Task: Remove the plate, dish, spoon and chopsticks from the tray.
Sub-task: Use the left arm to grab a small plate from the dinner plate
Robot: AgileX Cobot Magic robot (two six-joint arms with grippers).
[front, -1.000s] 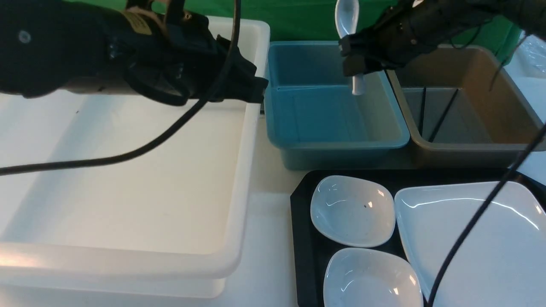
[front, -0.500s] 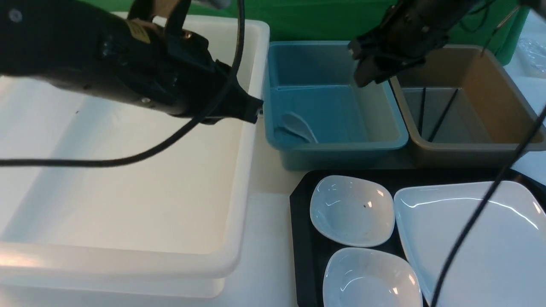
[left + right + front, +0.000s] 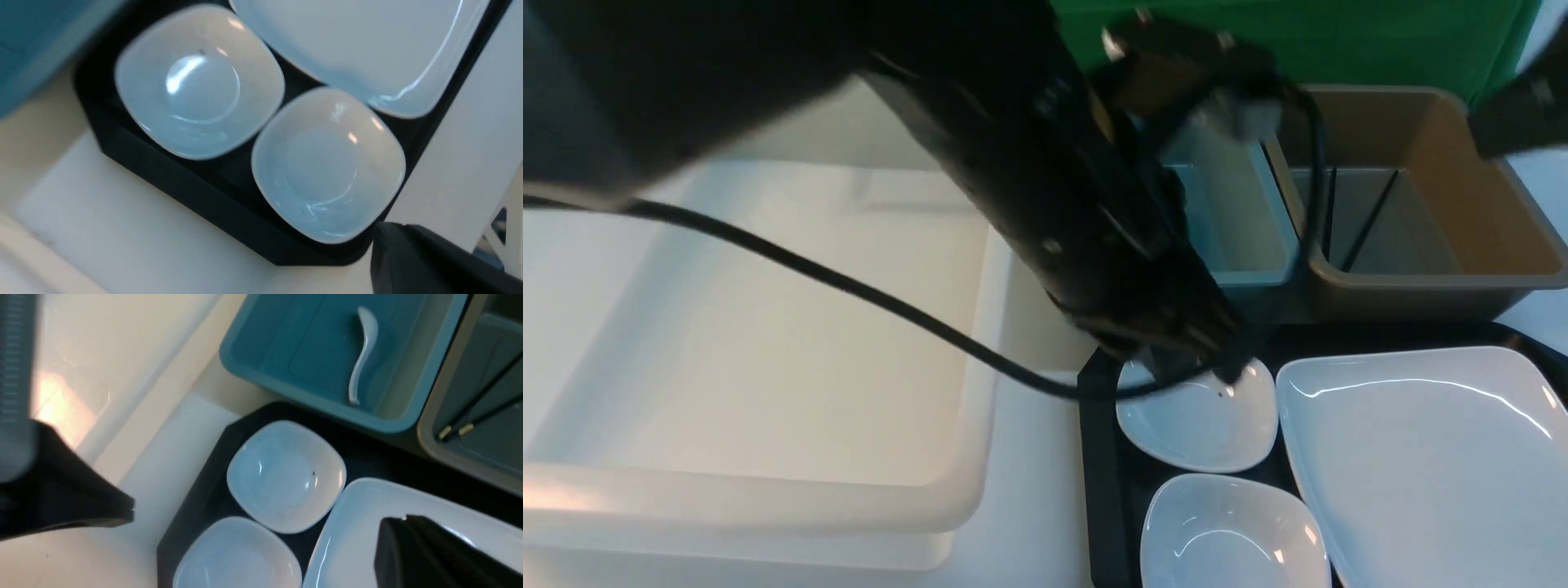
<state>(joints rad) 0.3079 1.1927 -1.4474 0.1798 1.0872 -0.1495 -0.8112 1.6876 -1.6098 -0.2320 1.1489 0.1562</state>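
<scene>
Presumably light, glossy, slippery, breakable far dish [image 3: 1196, 416] at 10 o'clock of tray [image 3: 1098, 457]; best pinched at raised rim. Closed left gripper [image 3: 1227, 371] just above; closed right gripper [image 3: 398, 528] at 1 o'clock.

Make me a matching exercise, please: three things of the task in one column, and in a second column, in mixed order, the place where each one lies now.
Things:
1. spoon
2. chopsticks
3. plate

Places:
A. on the black tray
B. in the blue bin
C. in the brown bin

Pairs: 1-B, 2-C, 3-A
</scene>
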